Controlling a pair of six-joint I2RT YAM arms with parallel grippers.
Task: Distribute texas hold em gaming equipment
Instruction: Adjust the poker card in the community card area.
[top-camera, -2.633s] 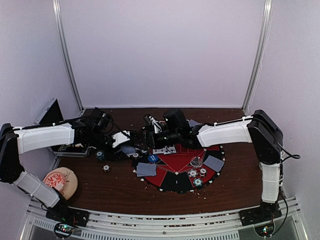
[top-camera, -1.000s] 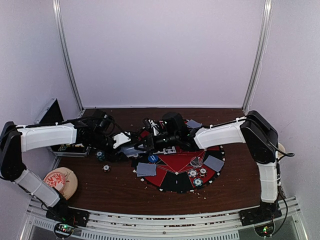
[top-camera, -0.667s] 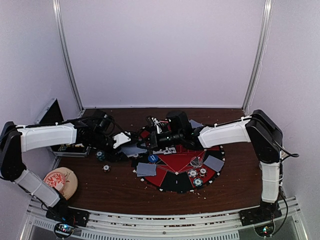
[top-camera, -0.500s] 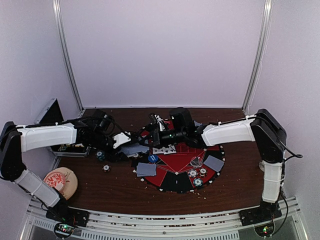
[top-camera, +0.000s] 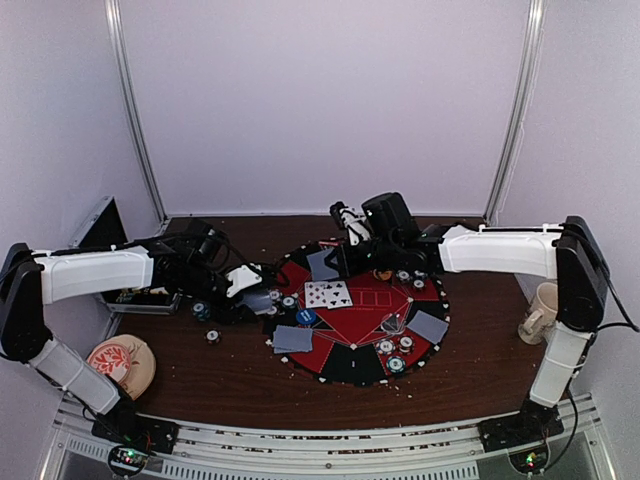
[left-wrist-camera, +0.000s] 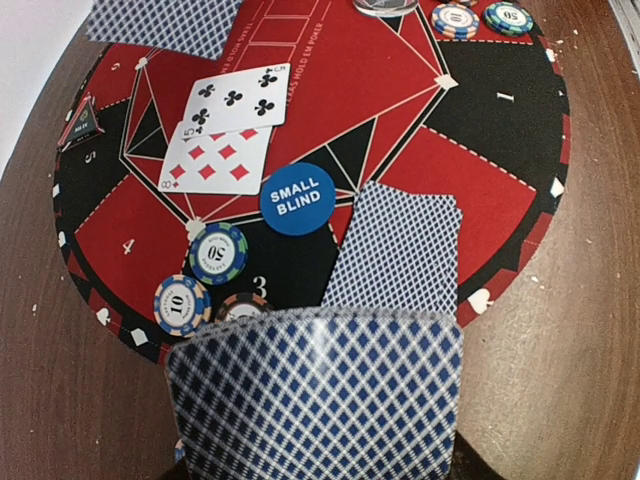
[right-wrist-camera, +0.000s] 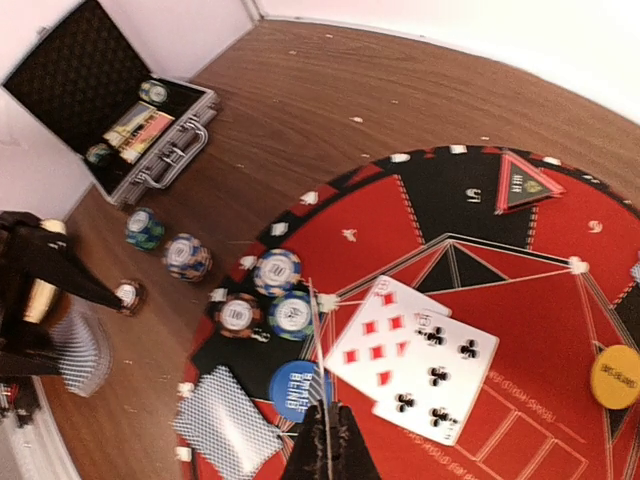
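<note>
Right claw (right-wrist-camera: 326, 440) pinches one tilted card (top-camera: 322, 264), back showing, over the mat's (top-camera: 350, 365) far-left side. Left claw (top-camera: 248, 290) grips a card stack (left-wrist-camera: 315, 395), backs up, long axis crosswise, beside the mat. The open case (right-wrist-camera: 60, 70) holds chips (right-wrist-camera: 152, 92).

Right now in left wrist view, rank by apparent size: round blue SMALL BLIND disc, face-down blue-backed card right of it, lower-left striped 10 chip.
face-down blue-backed card
round blue SMALL BLIND disc
striped 10 chip
</note>
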